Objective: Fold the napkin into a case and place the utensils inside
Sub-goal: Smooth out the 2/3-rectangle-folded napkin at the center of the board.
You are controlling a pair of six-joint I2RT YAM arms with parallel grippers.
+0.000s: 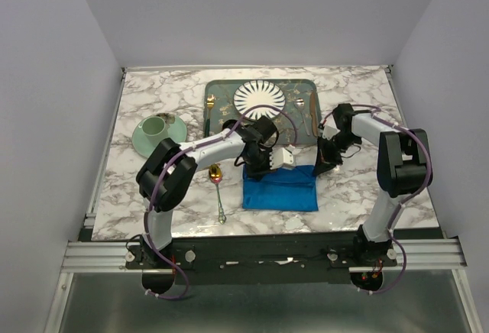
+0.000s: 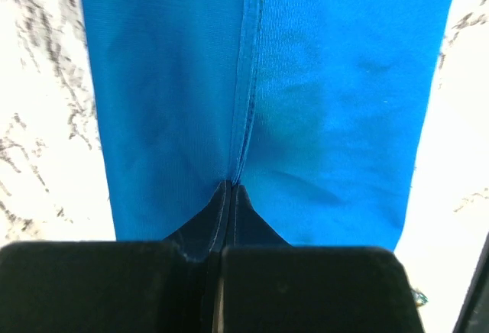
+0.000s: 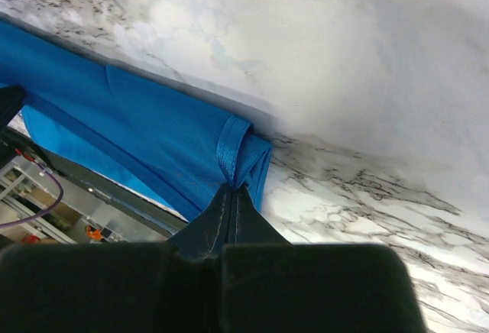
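Observation:
The bright blue napkin (image 1: 280, 189) lies folded into a wide rectangle on the marble near the front middle. My left gripper (image 1: 257, 166) is shut on a hem of the napkin (image 2: 336, 119) at its far left edge, the tips (image 2: 231, 186) pinching the seam. My right gripper (image 1: 320, 166) is shut on the far right corner, where the cloth (image 3: 137, 127) bunches at the tips (image 3: 233, 186). The spoon (image 1: 218, 192) with its gold bowl lies just left of the napkin. I cannot make out the copper-pink fork.
A grey-green tray (image 1: 221, 88) at the back middle carries a striped white plate (image 1: 260, 98) and other cutlery. A green cup (image 1: 156, 126) on a saucer (image 1: 141, 143) stands at the left. The table's front edge runs just below the napkin.

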